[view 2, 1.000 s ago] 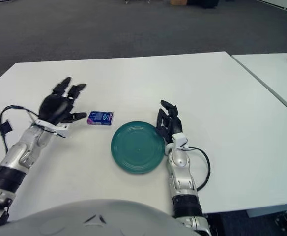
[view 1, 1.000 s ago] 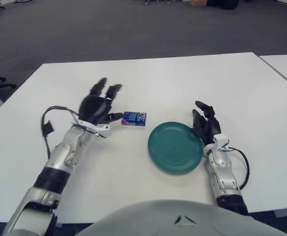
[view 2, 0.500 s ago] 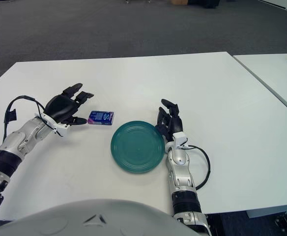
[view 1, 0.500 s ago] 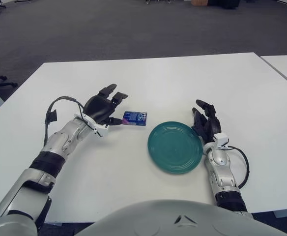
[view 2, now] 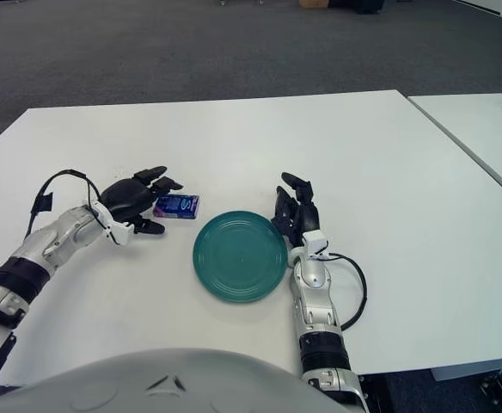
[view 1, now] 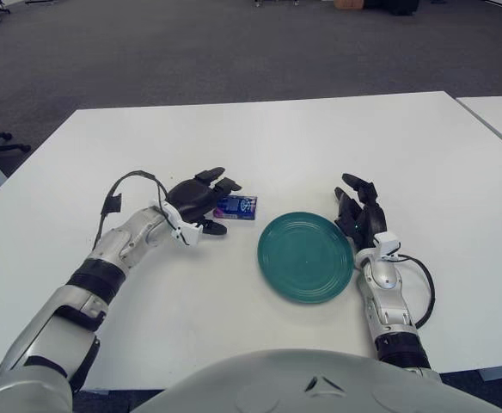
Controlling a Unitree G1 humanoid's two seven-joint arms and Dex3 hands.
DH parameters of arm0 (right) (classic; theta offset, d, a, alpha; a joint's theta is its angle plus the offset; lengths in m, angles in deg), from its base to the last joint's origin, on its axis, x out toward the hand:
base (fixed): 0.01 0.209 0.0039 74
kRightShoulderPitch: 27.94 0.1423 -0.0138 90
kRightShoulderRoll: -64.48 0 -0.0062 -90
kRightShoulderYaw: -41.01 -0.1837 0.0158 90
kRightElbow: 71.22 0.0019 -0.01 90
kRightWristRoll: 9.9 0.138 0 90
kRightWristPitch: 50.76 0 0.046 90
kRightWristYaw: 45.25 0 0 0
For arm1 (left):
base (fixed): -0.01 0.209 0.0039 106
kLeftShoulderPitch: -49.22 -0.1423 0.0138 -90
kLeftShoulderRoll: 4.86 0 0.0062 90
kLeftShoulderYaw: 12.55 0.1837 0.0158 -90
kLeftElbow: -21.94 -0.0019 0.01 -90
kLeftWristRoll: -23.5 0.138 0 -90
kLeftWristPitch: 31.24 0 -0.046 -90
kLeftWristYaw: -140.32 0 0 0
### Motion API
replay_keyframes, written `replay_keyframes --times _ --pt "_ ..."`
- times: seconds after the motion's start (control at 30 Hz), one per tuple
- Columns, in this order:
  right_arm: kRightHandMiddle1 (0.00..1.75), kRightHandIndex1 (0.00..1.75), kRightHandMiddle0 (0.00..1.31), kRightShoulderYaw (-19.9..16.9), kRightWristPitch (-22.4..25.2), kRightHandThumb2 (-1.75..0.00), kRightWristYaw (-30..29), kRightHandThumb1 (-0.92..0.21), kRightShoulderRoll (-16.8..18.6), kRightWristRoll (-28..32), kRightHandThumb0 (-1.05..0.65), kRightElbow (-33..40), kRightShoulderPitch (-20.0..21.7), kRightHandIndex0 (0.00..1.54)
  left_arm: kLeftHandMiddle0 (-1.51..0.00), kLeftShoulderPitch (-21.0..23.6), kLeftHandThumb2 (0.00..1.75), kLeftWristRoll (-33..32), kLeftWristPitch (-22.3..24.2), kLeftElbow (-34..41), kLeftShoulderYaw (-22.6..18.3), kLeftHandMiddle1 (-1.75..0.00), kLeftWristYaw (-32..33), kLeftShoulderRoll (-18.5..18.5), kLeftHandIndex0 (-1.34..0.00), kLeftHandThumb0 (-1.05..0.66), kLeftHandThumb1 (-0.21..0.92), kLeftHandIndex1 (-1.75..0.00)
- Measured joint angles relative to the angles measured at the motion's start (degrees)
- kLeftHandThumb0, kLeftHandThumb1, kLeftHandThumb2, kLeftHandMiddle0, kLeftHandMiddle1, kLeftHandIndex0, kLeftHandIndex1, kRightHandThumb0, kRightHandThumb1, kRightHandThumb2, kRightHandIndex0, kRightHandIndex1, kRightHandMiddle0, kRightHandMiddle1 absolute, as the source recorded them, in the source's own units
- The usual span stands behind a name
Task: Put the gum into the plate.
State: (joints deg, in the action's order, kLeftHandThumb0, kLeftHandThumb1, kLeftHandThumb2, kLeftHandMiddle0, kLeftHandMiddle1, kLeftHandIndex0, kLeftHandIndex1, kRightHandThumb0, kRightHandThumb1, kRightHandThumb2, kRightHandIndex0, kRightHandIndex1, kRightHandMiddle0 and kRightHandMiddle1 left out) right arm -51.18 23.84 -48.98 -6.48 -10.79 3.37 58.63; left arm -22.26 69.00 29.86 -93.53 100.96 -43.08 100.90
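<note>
Gum: small flat rectangular pack, blue-purple wrapper with a white patch on top, lying flat on the white table, long side roughly left-right. It sits just left of the green plate and a little farther back, a narrow strip of bare table between the two. Not in the plate.

Plate: round, teal-green, shallow, ridged rings inside, nothing on it. Sits near the table's front middle.

Room: wide bare tabletop behind the gum and plate up to the far edge; bare surface also left of the left arm and right of the right arm. Table's right edge runs diagonally, a second white table just beyond a thin gap. Dark carpet floor past the far edge. Front edge hidden by the robot's grey torso.

Left hand: at the gum's left end, forearm reaching in low from the lower left, palm turned toward the pack. Upper fingers arch over the pack's left-back corner, thumb stretched out below on the near side. Fingers spread around it, not closed; contact with the pack cannot be told. Nothing gripped.

Right hand: at the plate's right rim, fingers pointing away from the robot, relaxed, holding nothing. Cable loops beside its wrist.
</note>
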Motion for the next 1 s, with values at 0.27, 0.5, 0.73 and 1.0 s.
replay_keyframes --times 0.27,0.5,0.73,1.0 --pt "0.91 0.07 0.0 0.06 -0.07 -0.84 0.0 -0.92 0.2 0.0 -0.57 0.22 -0.19 0.52 -0.14 0.49 0.29 -2.4 1.49 0.05 0.19 -0.01 -5.25 -0.7 0.0 -1.05 0.92 -0.73" --pt "0.91 0.08 0.01 0.24 -0.06 -0.83 -0.42 -0.92 0.52 -0.18 -0.57 0.91 -0.86 0.54 -0.13 1.62 0.29 -2.55 1.49 -0.77 0.79 -0.01 -6.13 -1.5 0.0 -1.05 0.92 -0.74" --pt "0.91 0.08 0.01 0.47 -0.08 -0.84 -0.66 -0.92 0.6 -0.29 -0.57 1.6 -1.53 0.52 -0.13 2.46 0.29 -3.21 1.1 -1.8 1.58 0.0 -7.11 -2.29 0.0 -1.05 0.92 -0.75" --pt "0.91 0.08 0.0 0.49 -0.11 -0.84 -0.61 -0.92 0.63 -0.26 -0.57 1.74 -1.76 0.51 -0.23 4.1 0.3 -3.49 0.92 -4.3 2.07 -0.05 -7.34 -3.36 0.0 -1.05 0.92 -0.87"
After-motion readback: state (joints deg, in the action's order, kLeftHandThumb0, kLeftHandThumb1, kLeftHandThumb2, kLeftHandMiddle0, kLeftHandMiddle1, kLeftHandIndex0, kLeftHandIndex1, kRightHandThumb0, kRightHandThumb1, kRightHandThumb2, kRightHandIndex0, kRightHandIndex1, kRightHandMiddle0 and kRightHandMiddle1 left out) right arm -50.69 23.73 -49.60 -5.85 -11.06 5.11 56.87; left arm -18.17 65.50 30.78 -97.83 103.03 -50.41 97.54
